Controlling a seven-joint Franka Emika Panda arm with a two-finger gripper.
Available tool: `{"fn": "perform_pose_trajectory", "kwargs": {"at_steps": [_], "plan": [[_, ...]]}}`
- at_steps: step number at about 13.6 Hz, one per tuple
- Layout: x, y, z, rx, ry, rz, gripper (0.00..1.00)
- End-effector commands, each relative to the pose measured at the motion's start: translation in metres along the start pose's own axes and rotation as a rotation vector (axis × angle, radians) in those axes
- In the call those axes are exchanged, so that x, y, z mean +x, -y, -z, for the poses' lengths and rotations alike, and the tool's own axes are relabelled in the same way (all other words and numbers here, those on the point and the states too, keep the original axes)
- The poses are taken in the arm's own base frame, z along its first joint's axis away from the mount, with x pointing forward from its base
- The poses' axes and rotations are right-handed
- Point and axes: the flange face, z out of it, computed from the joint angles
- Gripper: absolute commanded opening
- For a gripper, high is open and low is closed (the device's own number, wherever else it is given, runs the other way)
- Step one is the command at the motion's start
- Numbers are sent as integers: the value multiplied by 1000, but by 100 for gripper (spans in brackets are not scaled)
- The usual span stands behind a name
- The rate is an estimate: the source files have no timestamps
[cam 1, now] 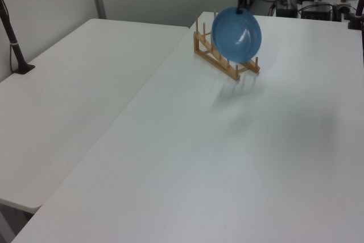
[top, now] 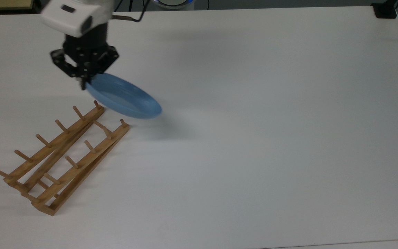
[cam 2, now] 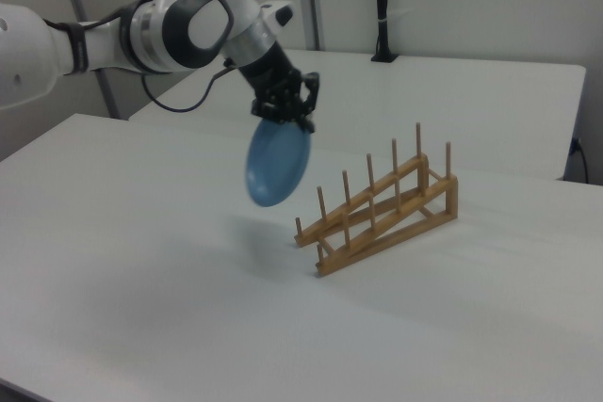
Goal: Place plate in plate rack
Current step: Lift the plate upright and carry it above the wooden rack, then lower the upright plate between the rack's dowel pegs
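one white table point(top: 254, 138) carries the whole scene, and nearest the camera in the top view lies the plate rack point(top: 60, 157), a light-brown wooden frame of two parallel rails with upright dowel pegs, running diagonally from the top view's lower left up toward the middle. it stands flat on the table surface in the right view point(cam 2: 382, 214) and the left view point(cam 1: 224, 55).

farther back, past the rack's upper end, the plate point(top: 123, 97) hangs in the air, light blue and round, tilted steeply so that it shows nearly edge-on in the top view. in the right view the plate point(cam 2: 278, 165) hangs almost upright, clear of the table and just to the right view's left of the rack's low end, not touching any peg. in the left view the plate point(cam 1: 236, 34) shows its round face and overlaps the rack behind it.

the gripper point(top: 83, 83) pinches the plate's upper rim, its black fingers pressed onto the edge; in the right view the gripper point(cam 2: 285, 122) grips the top of the plate from above. the white arm point(cam 2: 188, 25) reaches in from the right view's left.
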Motion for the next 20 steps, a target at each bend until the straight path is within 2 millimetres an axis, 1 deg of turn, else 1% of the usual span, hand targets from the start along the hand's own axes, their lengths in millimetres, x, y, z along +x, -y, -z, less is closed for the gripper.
{"fn": "perform_pose_trajectory", "kwargs": {"at_steps": [1,4,7,10,13,16,18,20], "plan": [[-19,-34,12,-90,-84,-19,2],[-28,-55,14,-143,-132,-49,1],[-30,-60,13,-176,-175,-55,1],[-39,-69,5,-210,-201,-65,1],[-45,-68,-5,-229,-219,-36,2],[-54,-63,-25,-250,-244,-36,2],[-56,-57,-37,-260,-261,-30,2],[-55,-54,-42,-258,-258,-25,2]]}}
